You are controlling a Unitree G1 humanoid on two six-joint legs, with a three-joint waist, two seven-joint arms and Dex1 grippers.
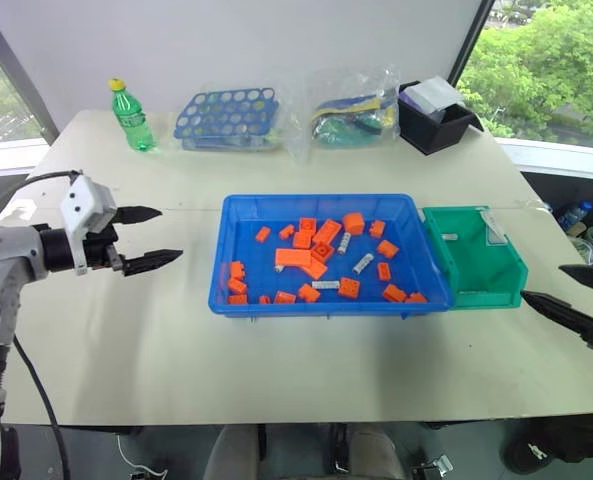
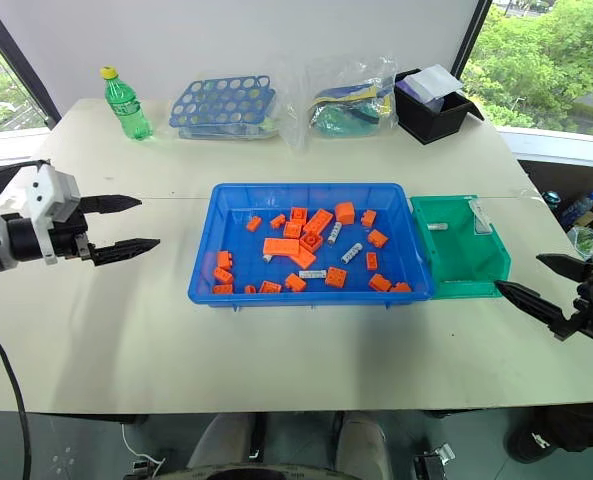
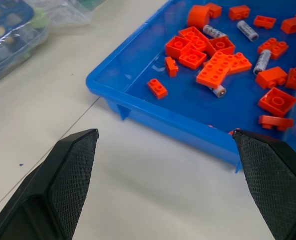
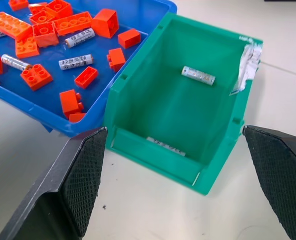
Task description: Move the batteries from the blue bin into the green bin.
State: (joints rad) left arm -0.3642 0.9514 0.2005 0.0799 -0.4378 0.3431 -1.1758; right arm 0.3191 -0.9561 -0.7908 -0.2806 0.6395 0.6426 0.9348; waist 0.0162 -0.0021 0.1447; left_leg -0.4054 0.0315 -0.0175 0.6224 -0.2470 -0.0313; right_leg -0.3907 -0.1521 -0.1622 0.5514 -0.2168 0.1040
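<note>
Your right end effector (image 4: 172, 185): fingers wide apart, empty, over the desk (image 4: 138, 210) | green bin (image 4: 138, 100): between the fingers, one battery (image 4: 198, 75) lying inside | blue bin (image 4: 33, 102): touching green bin's side; you see four batteries (image 4: 75, 61) among orange bricks (image 4: 36, 76).

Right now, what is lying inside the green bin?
One battery lies on the floor of the green bin. A second seems to lie against its low front wall. Nothing else shows inside.
</note>
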